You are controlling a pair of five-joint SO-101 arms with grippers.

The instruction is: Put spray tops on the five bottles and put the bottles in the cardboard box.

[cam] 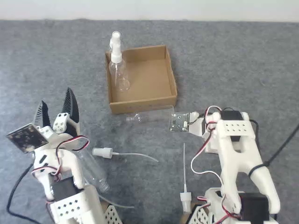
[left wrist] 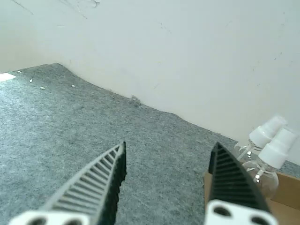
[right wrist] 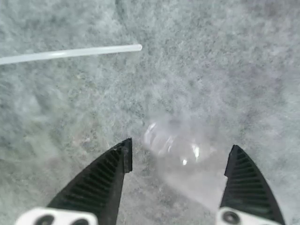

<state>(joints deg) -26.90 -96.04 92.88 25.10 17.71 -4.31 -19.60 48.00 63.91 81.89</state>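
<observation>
Soft, even light is falling over the cardboard box (cam: 142, 103), whose walls are casting only faint shadows inside; small glints are shining on the clear bottle (cam: 140, 117) lying just before it

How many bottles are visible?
5. Two capped bottles stand in the cardboard box; an uncapped bottle lies outside its near wall; another bottle lies by the left arm, and one under the right gripper. Others may be hidden.

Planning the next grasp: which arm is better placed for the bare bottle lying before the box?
Right. The right gripper hangs open over another bottle close by, a finger on either side; the left gripper is raised, aimed at the wall.
</observation>
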